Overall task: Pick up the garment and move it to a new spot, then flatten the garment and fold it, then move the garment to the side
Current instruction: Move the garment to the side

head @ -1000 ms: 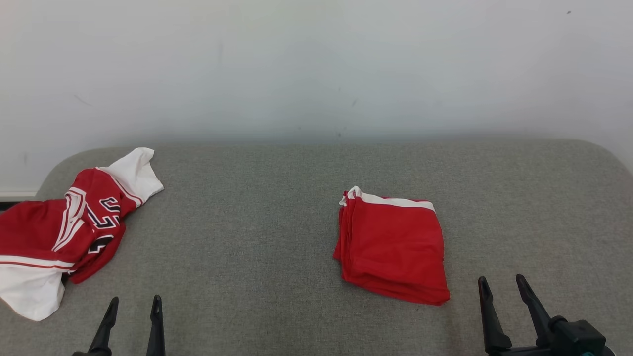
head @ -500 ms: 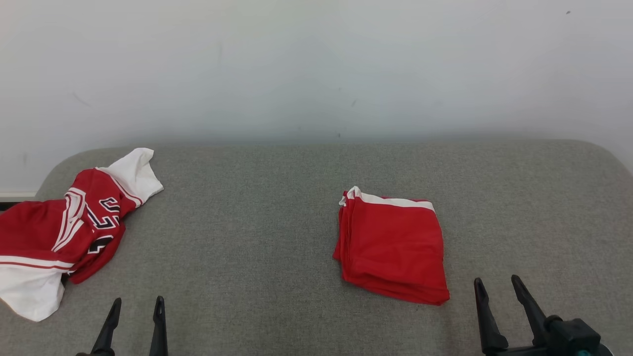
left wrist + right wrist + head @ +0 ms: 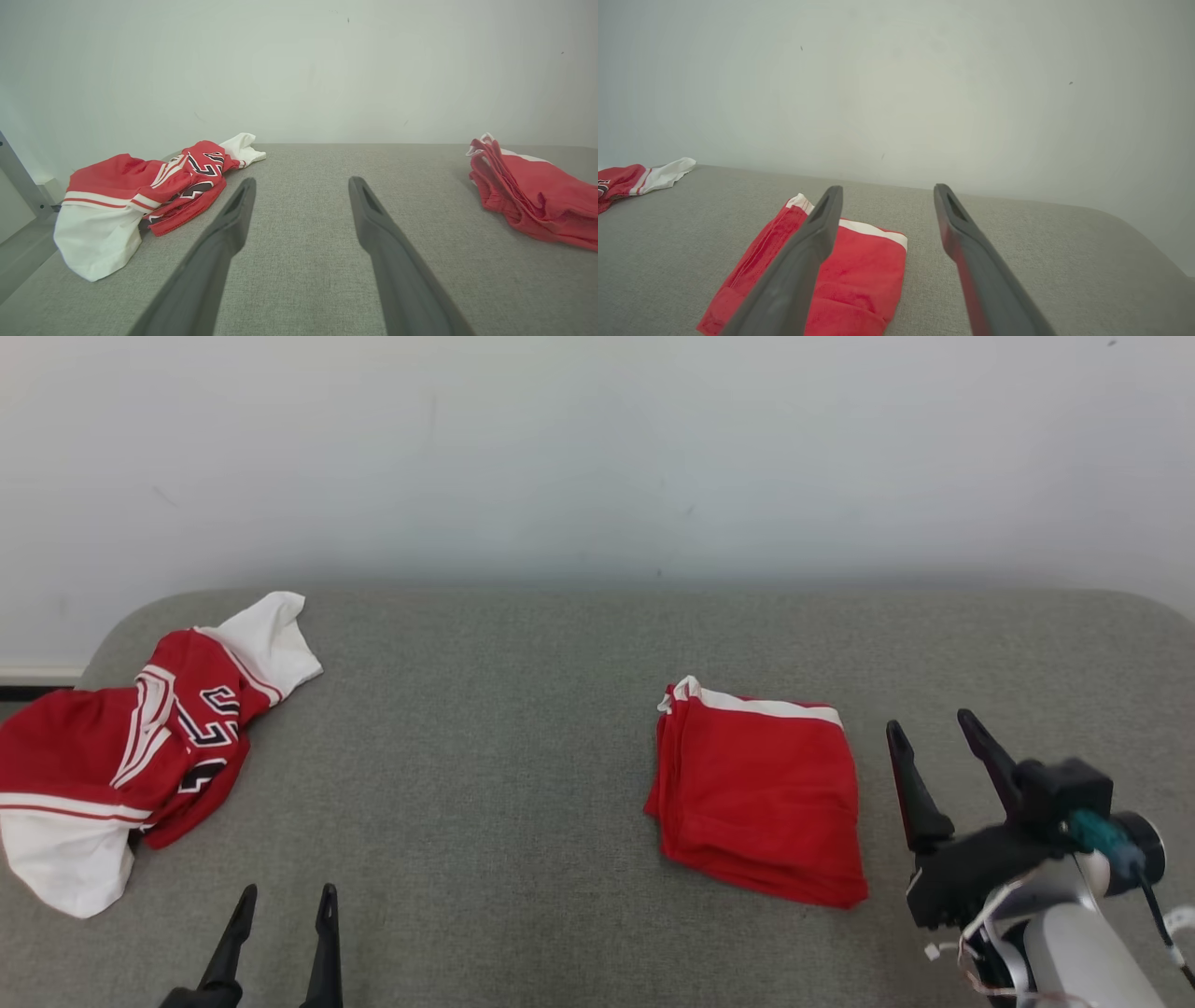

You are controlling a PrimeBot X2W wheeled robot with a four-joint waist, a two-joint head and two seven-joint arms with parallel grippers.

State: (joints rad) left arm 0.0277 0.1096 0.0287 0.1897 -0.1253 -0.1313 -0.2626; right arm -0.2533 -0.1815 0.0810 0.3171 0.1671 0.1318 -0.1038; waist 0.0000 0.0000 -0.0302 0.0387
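Just to the left of the right pincer (image 3: 932, 723), close beside its left finger but not touching it, the folded red garment (image 3: 758, 793) lies flat on the grey table (image 3: 523, 728). It is a neat stack of layers with a white band along its far edge and the folds showing down its left side. That pincer is released, its two dark fingers spread apart with nothing between them and their tips pointing toward the pale wall (image 3: 597, 457). Its black wrist block, a teal plug and the pale forearm show behind it. In the right wrist view the garment sits under and to both sides of the left finger, and bare grey cloth lies in the right part of the gap between the fingers and off to the right. The left pincer (image 3: 288, 891) is well apart from the garment, which lies far off to its right. It too is released, fingers parted and empty over bare table, and its tips do not touch the cloth. Ahead of it and to its left, a crumpled red and white jersey (image 3: 140, 747) with dark numbers lies in a heap near the table's left edge, one white part at its near end and a white sleeve end pointing toward the wall. Jersey and folded garment are well apart, with open grey cloth between them.
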